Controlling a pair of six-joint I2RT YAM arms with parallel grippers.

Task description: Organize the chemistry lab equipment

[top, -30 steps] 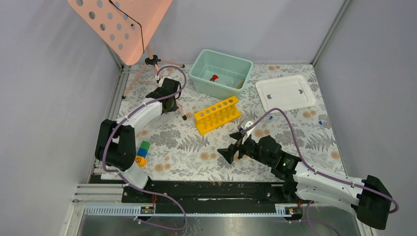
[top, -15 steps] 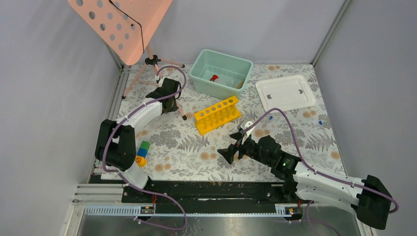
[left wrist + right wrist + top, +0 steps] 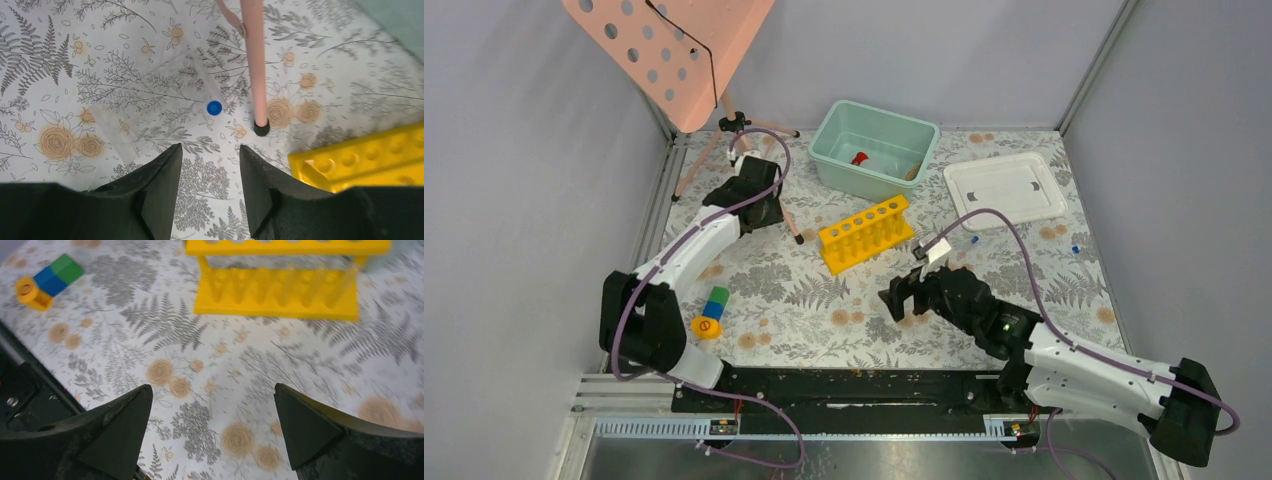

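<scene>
The yellow test-tube rack point(image 3: 864, 233) stands mid-table, and its corner point(image 3: 360, 155) shows in the left wrist view. My left gripper point(image 3: 762, 208) hangs just left of it, beside the pink tripod leg point(image 3: 255, 60). Its jaws point(image 3: 210, 147) are open over bare table. A clear blue-capped tube point(image 3: 214, 107) lies just beyond the fingertips. My right gripper point(image 3: 902, 300) is wide open in front of the rack point(image 3: 280, 285), holding nothing point(image 3: 212, 387). Two more blue-capped tubes point(image 3: 975, 240) point(image 3: 1075, 248) lie at the right. A red cap point(image 3: 860, 158) shows inside the teal bin point(image 3: 894, 180).
The pink perforated stand point(image 3: 669, 50) on its tripod occupies the back left. A white lid point(image 3: 1005, 188) lies at the back right. The green-blue-yellow block stack point(image 3: 712, 312) lies near the left arm's base, also seen in the right wrist view point(image 3: 45, 280).
My left gripper has opened and its arm has swung slightly left and back. My right gripper has shifted a little toward the rack, still wide open.
</scene>
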